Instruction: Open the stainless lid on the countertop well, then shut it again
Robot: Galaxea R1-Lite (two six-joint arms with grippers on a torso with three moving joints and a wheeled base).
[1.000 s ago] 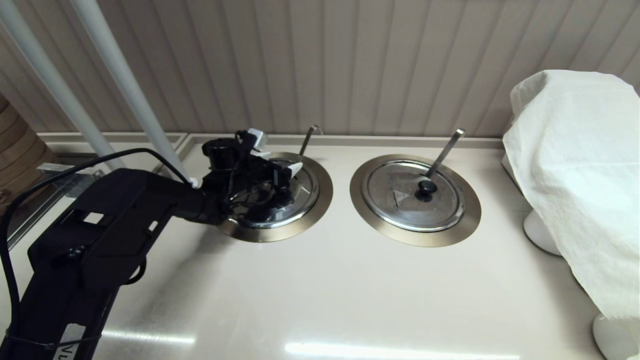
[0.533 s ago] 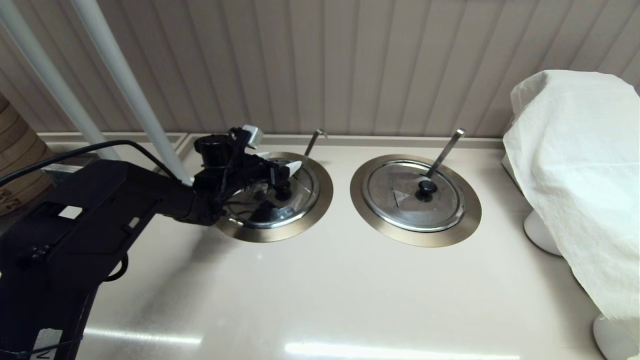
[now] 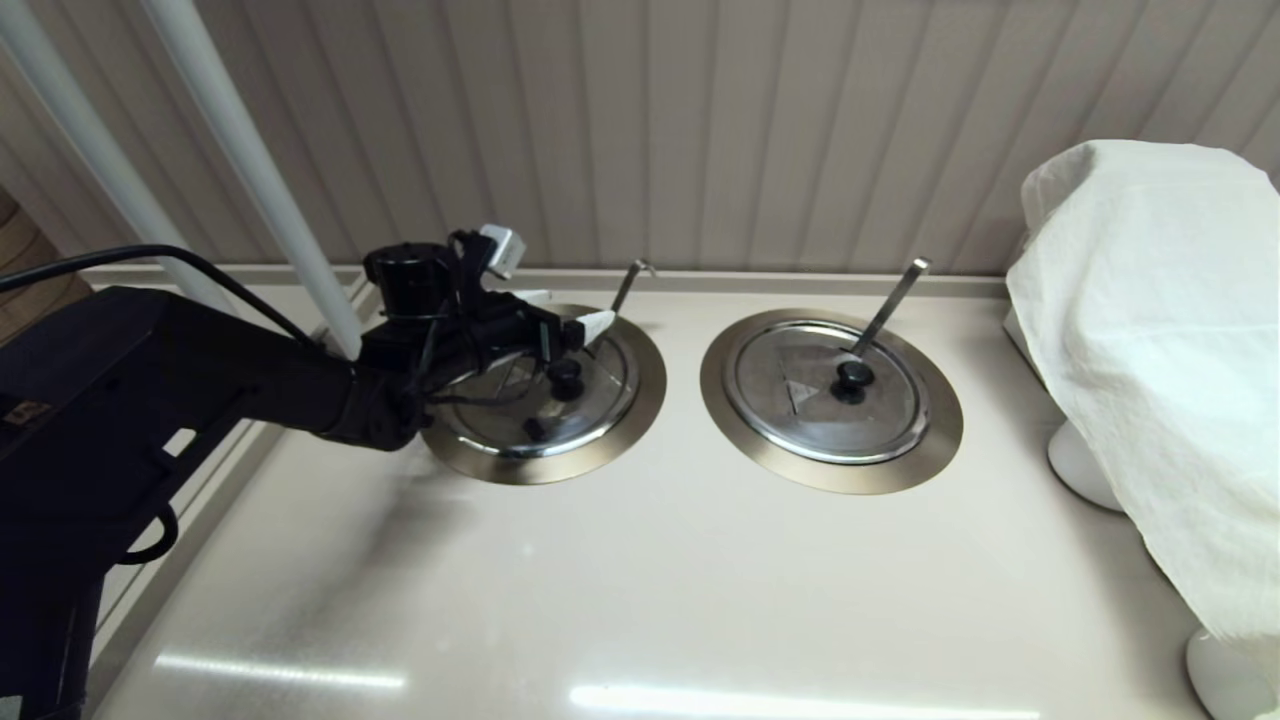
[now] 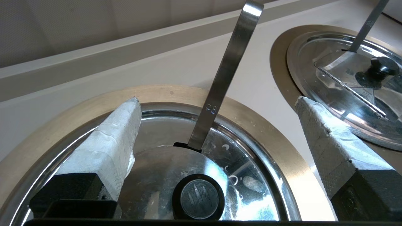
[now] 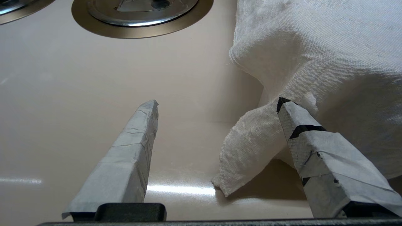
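The stainless lid [image 3: 590, 400] lies flat on the countertop well, whose bronze-grey ring [image 3: 648, 385] surrounds it. Its black knob [image 3: 565, 372] is uncovered, and the thin hook-tipped ladle handle [image 3: 628, 280] sticks up from the lid's far edge. My left gripper [image 3: 562, 312] hovers open above the lid's far-left part, just beyond the knob. In the left wrist view the knob [image 4: 198, 197] sits below and between the spread fingers, touching neither, with the lid [image 4: 150, 179], the ring [image 4: 270, 135] and the ladle handle [image 4: 226, 72] ahead. My right gripper [image 5: 218, 102] is open over bare countertop, out of the head view.
The twin lid [image 3: 800, 400] with a flat-tipped ladle handle [image 3: 890, 300] sits in its own ring to the right. A white cloth [image 3: 1150, 330] covers things at the right edge, and it hangs beside my right gripper. White poles [image 3: 240, 150] rise at the back left.
My left gripper has lifted off the lid and drawn back to the left, baring the knob. The lid stays flat on the well.
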